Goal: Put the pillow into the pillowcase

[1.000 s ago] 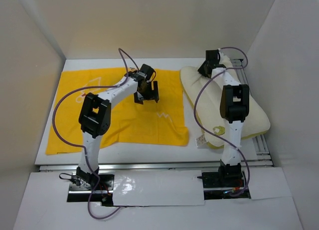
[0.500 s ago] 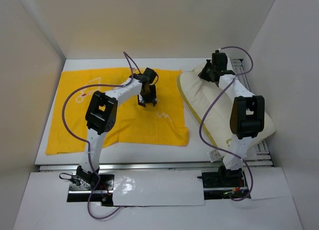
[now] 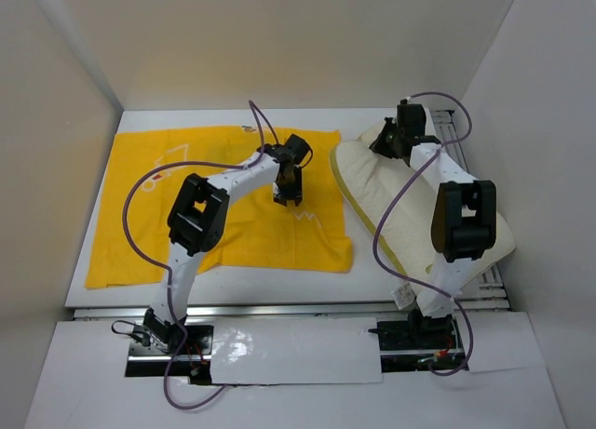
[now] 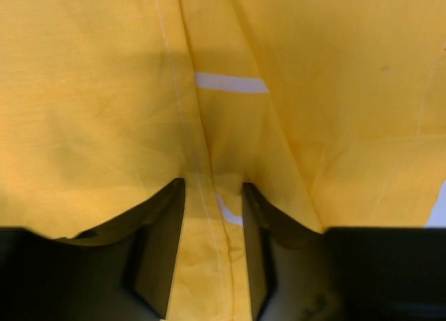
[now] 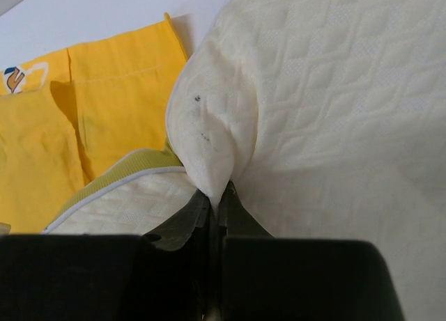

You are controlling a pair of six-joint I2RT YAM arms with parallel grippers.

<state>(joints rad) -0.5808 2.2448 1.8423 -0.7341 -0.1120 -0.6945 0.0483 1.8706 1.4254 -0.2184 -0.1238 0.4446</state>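
The yellow pillowcase [image 3: 214,206] lies flat on the left of the table. My left gripper [image 3: 289,193] presses down on it near its right edge. In the left wrist view the gripper [image 4: 212,185] is narrowly open, with a raised ridge of the pillowcase [image 4: 104,91] between its fingers [image 4: 164,237]. The cream pillow [image 3: 419,210] lies on the right, its white tag [image 3: 402,294] at the near end. My right gripper [image 3: 387,140] is shut on the pillow's far corner. In the right wrist view it [image 5: 213,193] pinches that corner of the pillow [image 5: 334,91], with the pillowcase [image 5: 118,91] beyond.
White walls close in the table at the back and on both sides. Metal rails [image 3: 486,282] run along the table's right edge under the pillow. A bare white strip of table [image 3: 279,297] lies in front of the pillowcase.
My left gripper has moved right across the pillowcase and narrowed its jaws. My right gripper has lifted the pillow's far corner, and the pillow has shifted and turned slightly.
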